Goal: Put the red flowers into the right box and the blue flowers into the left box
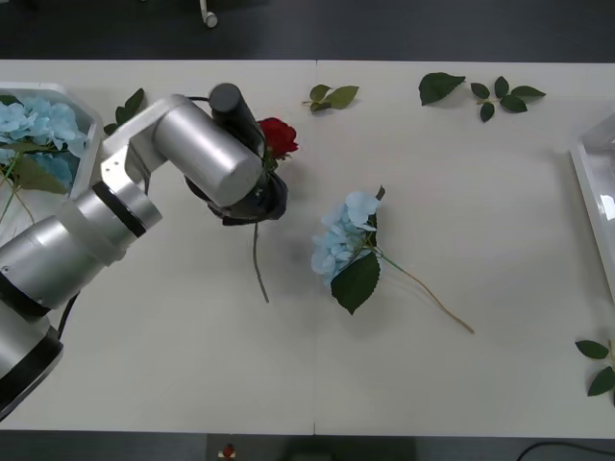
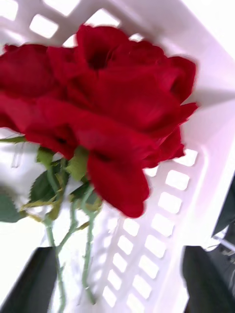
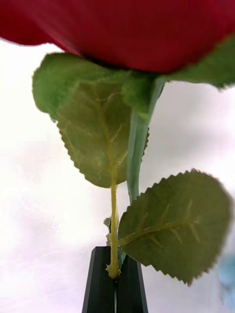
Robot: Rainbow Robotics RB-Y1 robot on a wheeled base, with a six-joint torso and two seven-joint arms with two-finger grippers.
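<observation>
We note a deep red rose (image 1: 278,135) on a green stem, black fingers (image 3: 102,283) pinching it; pale blue flower (image 1: 343,236), dark green leaves, on the off-white bench (image 1: 461,192).

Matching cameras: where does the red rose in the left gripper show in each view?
Front view: deep red artificial rose, upper centre, stem under the left gripper.
Left wrist view: bloom beyond the shut fingers, stem pinched between them.
Right wrist view: not it; the open right gripper hangs over other red roses in a slotted white box.
Shared: pale blue flower cluster, front and left wrist.
</observation>
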